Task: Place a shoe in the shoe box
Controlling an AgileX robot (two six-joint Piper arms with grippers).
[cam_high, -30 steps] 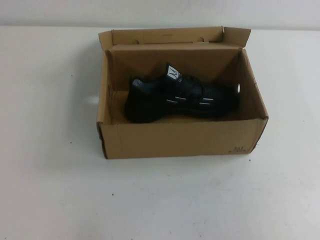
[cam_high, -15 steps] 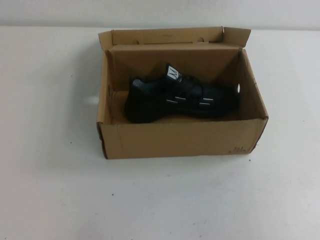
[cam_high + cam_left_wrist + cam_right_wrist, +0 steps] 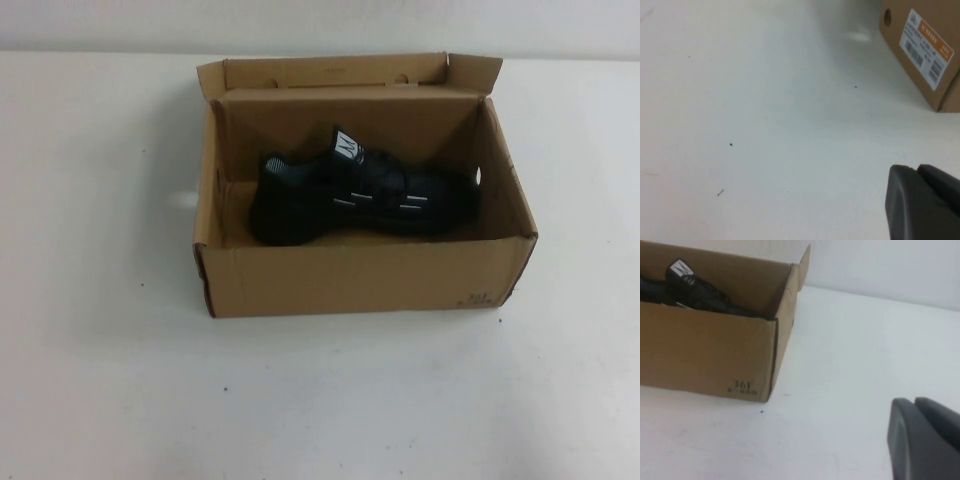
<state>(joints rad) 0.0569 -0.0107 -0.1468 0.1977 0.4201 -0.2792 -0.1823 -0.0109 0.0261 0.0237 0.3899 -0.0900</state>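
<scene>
Inside the shoe box [image 3: 350,280] the shoe [image 3: 360,195] is lying unmoved; my left end effector [image 3: 920,172] and right end effector [image 3: 916,404] are hanging closed, empty, above the bench [image 3: 100,350], task seemingly done.

The shoe [image 3: 360,195] lies inside the shoe box [image 3: 360,280], which stands mid-table [image 3: 100,380].

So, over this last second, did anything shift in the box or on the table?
Nothing visibly changed. The shoe lies in the open box as before. Neither arm shows in the high view; the left gripper and right gripper hang shut over bare table, clear of the box.
</scene>
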